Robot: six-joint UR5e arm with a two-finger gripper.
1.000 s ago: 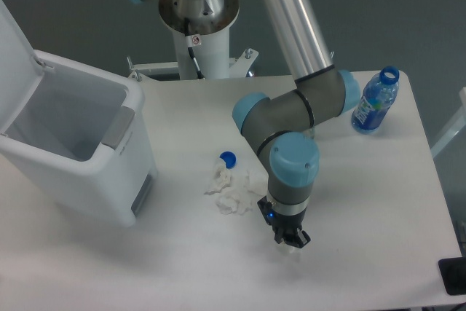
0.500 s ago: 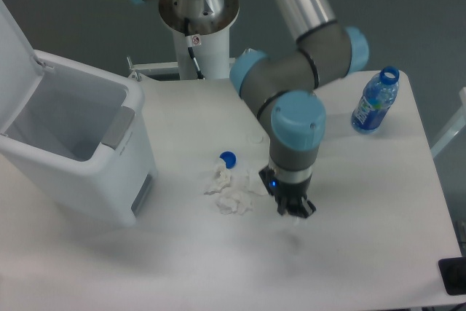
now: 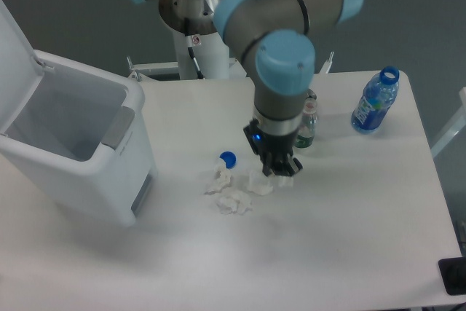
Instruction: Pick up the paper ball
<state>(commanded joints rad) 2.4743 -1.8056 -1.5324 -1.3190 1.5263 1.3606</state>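
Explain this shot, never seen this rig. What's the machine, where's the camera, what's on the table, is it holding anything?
One fixed camera looks down at a white table. The grey and blue machine is a robot arm ending in a two-finger gripper. On the table: an open white bin, a blue cap, white paper wads, a blue bottle, and a small bottle partly hidden behind the arm. A small white paper ball shows just below the fingertips; the fingers appear shut on it, though the view is too blurred to be sure.

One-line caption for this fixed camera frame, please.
UR5e arm's black two-finger gripper carries a small white crumpled paper ball above the white table, near larger paper wads and a blue bottle cap.
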